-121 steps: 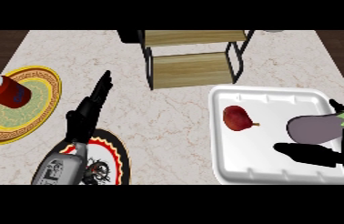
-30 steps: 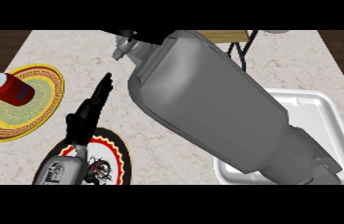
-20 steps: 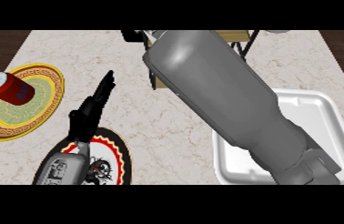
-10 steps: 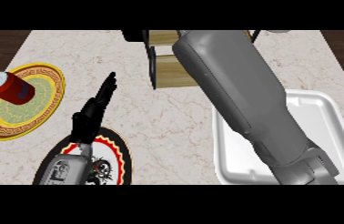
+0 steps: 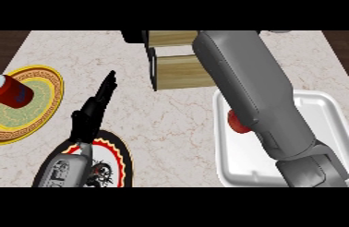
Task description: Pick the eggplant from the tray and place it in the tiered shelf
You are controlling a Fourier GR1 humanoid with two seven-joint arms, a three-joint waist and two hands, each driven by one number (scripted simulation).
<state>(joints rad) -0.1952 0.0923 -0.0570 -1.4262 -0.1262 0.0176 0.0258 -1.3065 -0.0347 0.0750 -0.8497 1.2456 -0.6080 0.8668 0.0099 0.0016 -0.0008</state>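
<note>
Right forearm (image 5: 255, 99) swung further right, exposing more of the wooden tiered shelf (image 5: 178, 70), its hand and fingers hidden, left hand (image 5: 95, 106) straight-fingered, white tray (image 5: 320, 106) below.

Kitchen setting, evidenced by a pale marble-patterned counter (image 5: 170, 115) carrying a wooden tiered shelf (image 5: 178, 70), a white tray (image 5: 313, 101) and two patterned plates (image 5: 48, 90) (image 5: 117, 150), one yellow-rimmed, one red-and-black.
</note>
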